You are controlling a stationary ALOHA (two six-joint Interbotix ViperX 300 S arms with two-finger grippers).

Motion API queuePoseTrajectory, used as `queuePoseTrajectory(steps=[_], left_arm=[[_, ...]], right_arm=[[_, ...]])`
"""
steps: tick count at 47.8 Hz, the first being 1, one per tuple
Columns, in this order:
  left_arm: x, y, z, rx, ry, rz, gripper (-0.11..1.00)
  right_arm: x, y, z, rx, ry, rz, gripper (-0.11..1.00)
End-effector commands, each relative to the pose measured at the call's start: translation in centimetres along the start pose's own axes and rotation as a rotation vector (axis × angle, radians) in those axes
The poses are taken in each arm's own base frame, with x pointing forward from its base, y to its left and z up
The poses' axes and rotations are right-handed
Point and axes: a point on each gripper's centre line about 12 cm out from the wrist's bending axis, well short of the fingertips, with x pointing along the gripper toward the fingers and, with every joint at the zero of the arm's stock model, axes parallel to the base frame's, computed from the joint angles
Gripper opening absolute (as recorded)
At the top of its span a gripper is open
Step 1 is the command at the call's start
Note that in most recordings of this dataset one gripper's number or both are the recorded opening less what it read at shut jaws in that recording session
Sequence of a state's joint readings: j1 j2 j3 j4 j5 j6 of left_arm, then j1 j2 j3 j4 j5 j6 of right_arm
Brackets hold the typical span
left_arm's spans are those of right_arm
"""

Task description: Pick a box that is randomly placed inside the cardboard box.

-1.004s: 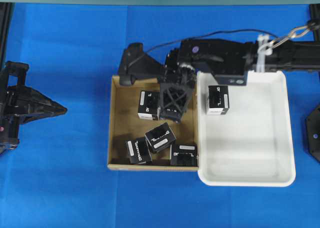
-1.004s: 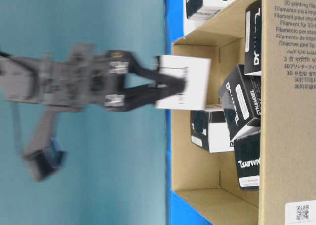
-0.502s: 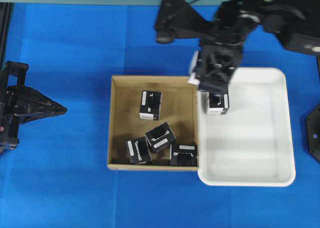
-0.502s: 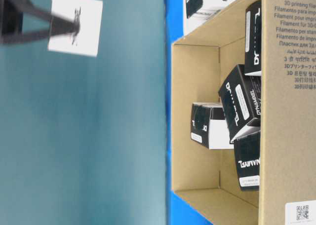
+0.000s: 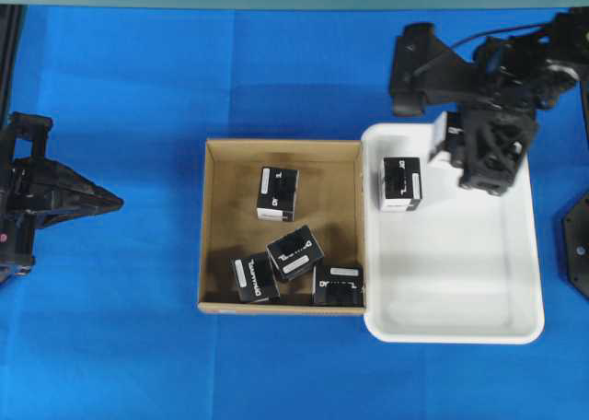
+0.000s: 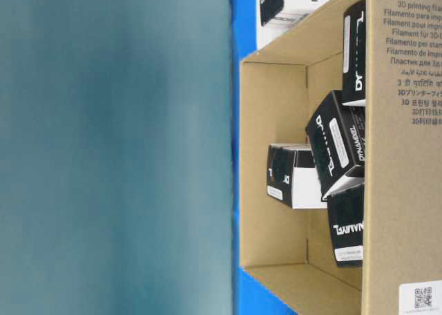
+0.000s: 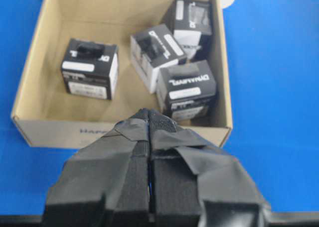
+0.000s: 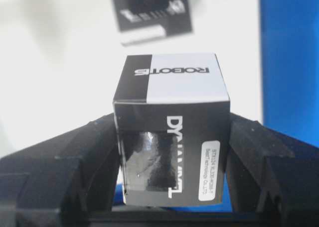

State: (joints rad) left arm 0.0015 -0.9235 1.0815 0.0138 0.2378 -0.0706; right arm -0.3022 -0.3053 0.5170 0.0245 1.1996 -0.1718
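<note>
Right gripper (image 8: 172, 152) clamps the box (image 8: 172, 137) above white tray (image 5: 460, 291).

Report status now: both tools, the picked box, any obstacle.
Right tool shut on box, above white tray. Left tool shut, parked beside cardboard box. One box already in tray, nothing blocking.

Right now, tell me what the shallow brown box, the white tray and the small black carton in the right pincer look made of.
Shallow brown box: corrugated cardboard, matte; raw brown walls.
White tray: probably moulded plastic; smooth, rounded rim.
Small black carton: printed paperboard, slightly glossy; sharp folded edges, held in the right pincer.
</note>
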Motion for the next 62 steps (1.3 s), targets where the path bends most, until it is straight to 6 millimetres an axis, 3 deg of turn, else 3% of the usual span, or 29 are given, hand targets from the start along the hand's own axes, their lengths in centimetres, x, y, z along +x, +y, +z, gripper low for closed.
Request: queuePoseTrajectory(steps=[1, 12, 40, 62], left_arm=[[-0.1, 0.0, 0.9, 0.001, -0.026, 0.001, -0.07], [-0.1, 0.0, 0.9, 0.001, -0.028, 0.000, -0.07], [-0.1, -0.1, 1.1, -0.029, -0.044, -0.003, -0.07], [-0.1, -0.1, 1.1, -0.030, -0.044, -0.004, -0.07]], right_arm=[[0.9, 0.2, -0.9, -0.021, 0.012, 0.001, 0.60], [3.8, 0.4, -2.6, -0.057, 0.028, 0.003, 0.60], [10.2, 0.4, -3.8, -0.115, -0.007, -0.010, 0.60], [11.6, 0.2, -3.0, -0.118, 0.021, -0.004, 0.59]])
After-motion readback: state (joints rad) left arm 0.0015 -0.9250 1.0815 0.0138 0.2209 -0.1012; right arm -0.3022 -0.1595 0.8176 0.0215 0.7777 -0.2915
